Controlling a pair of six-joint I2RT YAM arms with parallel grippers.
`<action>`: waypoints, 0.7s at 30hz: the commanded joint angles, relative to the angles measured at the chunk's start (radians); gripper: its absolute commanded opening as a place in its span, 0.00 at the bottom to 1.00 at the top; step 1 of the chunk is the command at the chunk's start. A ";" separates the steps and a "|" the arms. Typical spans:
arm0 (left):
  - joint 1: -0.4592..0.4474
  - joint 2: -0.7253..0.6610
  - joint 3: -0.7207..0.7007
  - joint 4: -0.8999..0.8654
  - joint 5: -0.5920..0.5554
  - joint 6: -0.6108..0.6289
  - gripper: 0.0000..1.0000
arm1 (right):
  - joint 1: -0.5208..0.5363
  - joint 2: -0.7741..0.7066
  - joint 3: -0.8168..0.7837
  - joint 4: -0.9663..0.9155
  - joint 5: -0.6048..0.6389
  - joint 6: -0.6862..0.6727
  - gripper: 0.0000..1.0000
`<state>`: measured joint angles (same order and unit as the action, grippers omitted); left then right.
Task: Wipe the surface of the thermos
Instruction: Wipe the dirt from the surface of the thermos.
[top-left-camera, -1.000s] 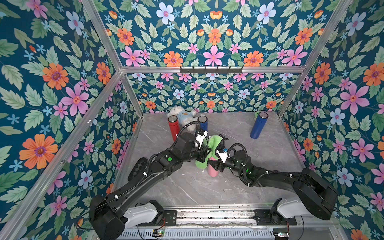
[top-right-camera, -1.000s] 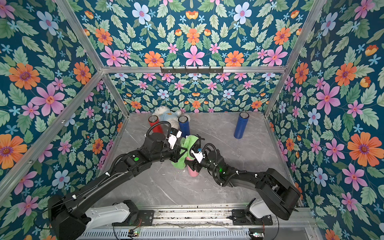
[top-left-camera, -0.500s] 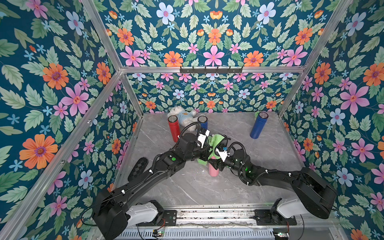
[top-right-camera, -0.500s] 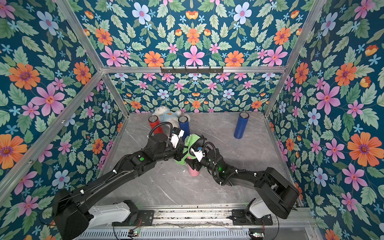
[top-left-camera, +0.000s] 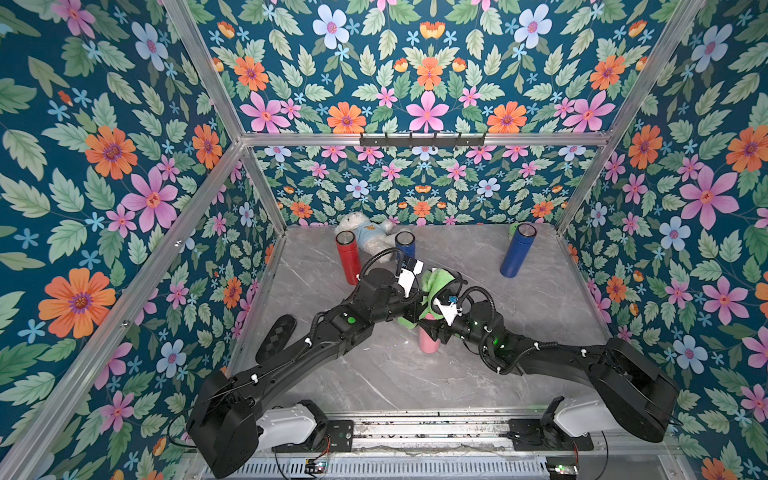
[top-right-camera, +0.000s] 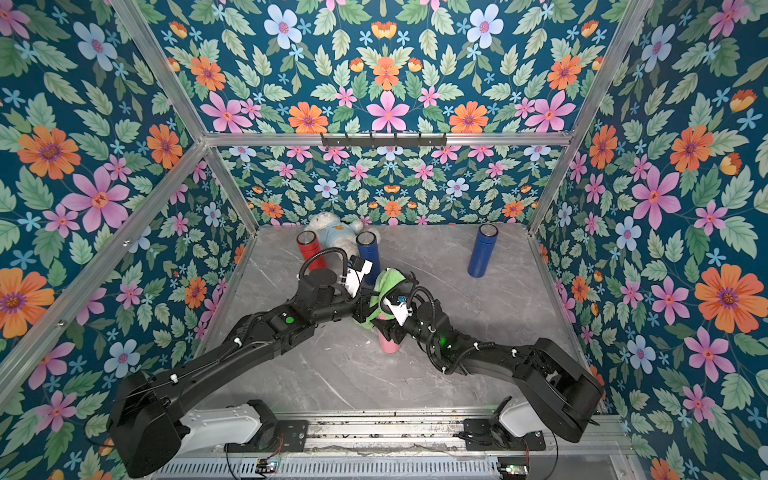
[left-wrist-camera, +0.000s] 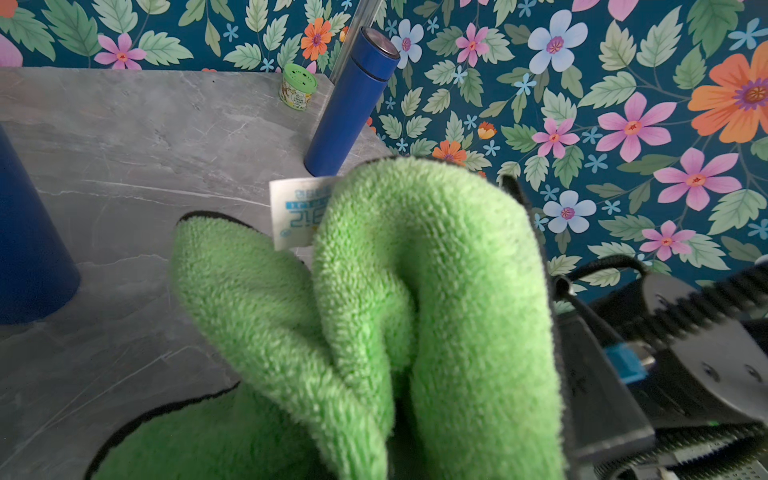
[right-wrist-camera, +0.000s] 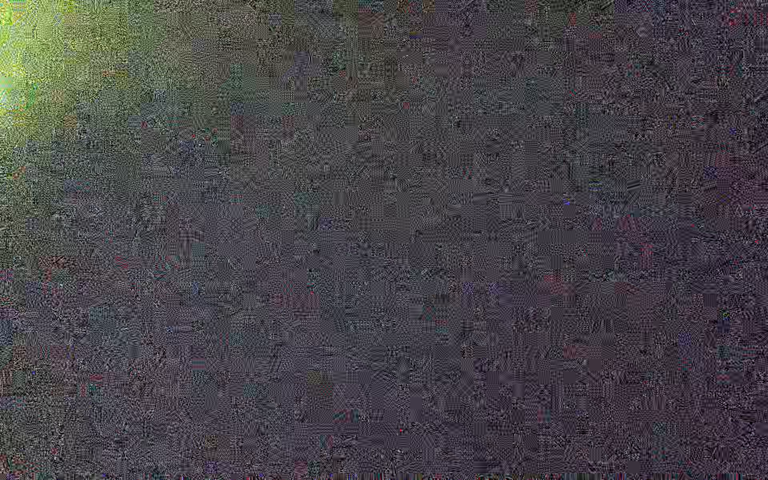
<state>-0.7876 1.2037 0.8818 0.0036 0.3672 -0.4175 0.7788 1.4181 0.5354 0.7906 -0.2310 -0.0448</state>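
Observation:
A pink thermos (top-left-camera: 428, 344) (top-right-camera: 389, 345) stands upright mid-table, and only its lower body shows. A green cloth (top-left-camera: 434, 282) (top-right-camera: 386, 286) is draped over its top and upper side. My left gripper (top-left-camera: 413, 309) (top-right-camera: 362, 311) is shut on that cloth, pressing it against the thermos from the left. The green cloth (left-wrist-camera: 415, 291) fills the left wrist view and hides the fingers. My right gripper (top-left-camera: 434, 327) (top-right-camera: 390, 327) clasps the pink thermos from the right, just under the cloth. The right wrist view is dark and blurred, with a green tinge in one corner.
A red thermos (top-left-camera: 348, 257), a dark blue thermos (top-left-camera: 405, 245) and a plush toy (top-left-camera: 365, 228) stand close behind the left arm. Another blue thermos (top-left-camera: 515, 251) and a small green jar (left-wrist-camera: 297, 86) are at the back right. A black checkered pad (top-left-camera: 276, 338) lies by the left wall.
The left gripper and the cloth have shifted slightly to the right. The right arm and the thermos have stayed in place.

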 joint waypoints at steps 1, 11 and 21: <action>-0.019 -0.048 -0.047 -0.281 -0.027 -0.028 0.00 | -0.014 -0.014 0.000 0.148 0.005 0.024 0.00; -0.019 -0.038 -0.076 -0.218 -0.064 -0.025 0.00 | -0.013 0.003 0.028 0.115 -0.025 0.017 0.00; 0.098 0.123 0.024 -0.139 0.032 0.049 0.00 | 0.023 0.003 0.005 0.109 -0.024 -0.006 0.00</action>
<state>-0.6987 1.2892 0.9047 0.0544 0.3939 -0.4095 0.7925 1.4223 0.5434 0.7841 -0.1951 -0.0349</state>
